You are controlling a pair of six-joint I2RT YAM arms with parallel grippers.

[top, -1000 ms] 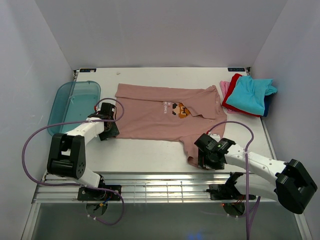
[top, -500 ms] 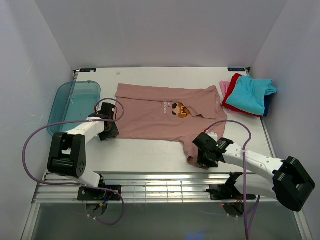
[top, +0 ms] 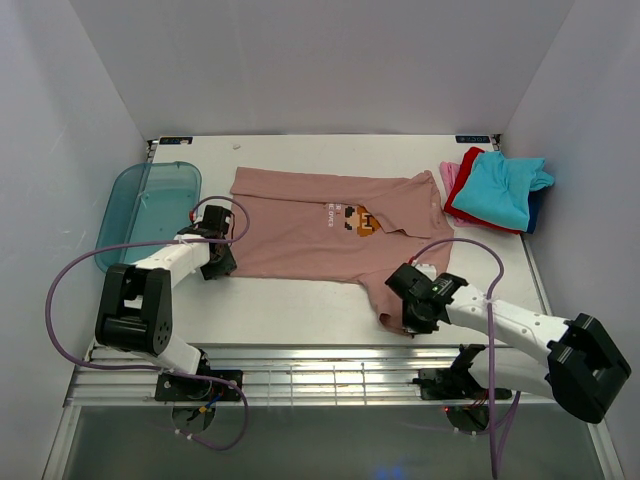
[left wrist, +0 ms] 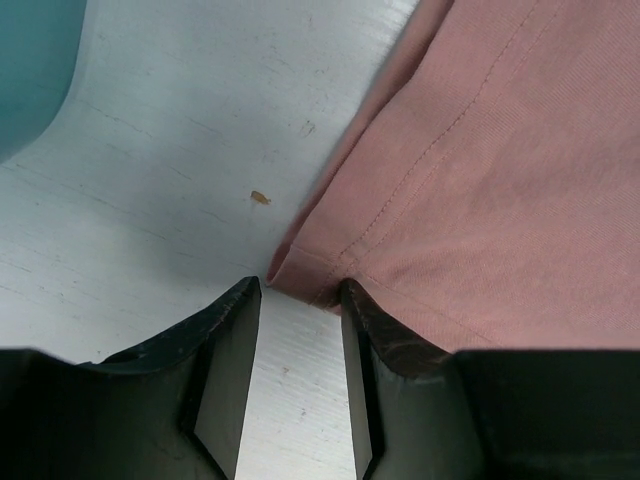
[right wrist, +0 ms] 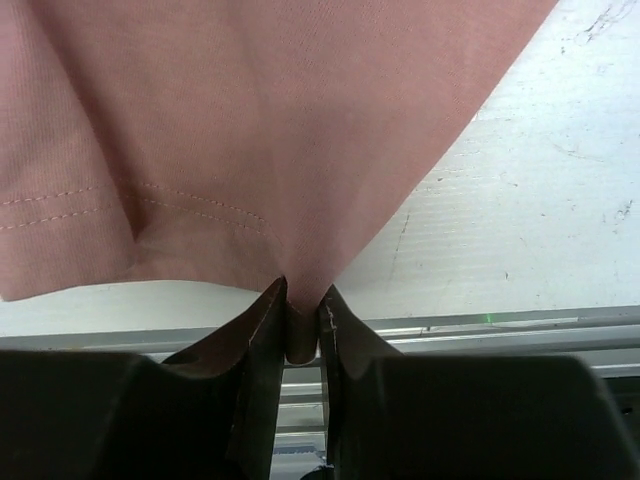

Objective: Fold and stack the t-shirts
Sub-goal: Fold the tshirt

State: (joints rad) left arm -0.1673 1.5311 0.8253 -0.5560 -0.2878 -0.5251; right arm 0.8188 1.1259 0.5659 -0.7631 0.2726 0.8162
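A dusty-pink t-shirt (top: 310, 235) with a pixel-figure print lies spread flat across the middle of the table. My left gripper (top: 222, 262) rests at its left bottom corner. In the left wrist view its jaws (left wrist: 300, 290) stand open, the hem corner (left wrist: 310, 285) just at the fingertips and bare table between the fingers. My right gripper (top: 405, 318) is at the shirt's near right corner by the table's front edge. In the right wrist view it (right wrist: 300, 295) is shut on a pinch of the pink cloth (right wrist: 250, 130).
Folded t-shirts (top: 497, 188) are piled at the back right, turquoise on top of red, pink and dark blue. A translucent teal tray (top: 148, 210) sits at the left edge, its rim (left wrist: 30, 70) close to my left gripper. A slatted metal rail (top: 330, 375) runs along the front.
My right gripper has closed on the shirt's near right corner. The left jaws have narrowed a little around the hem corner. The shirt has not shifted.
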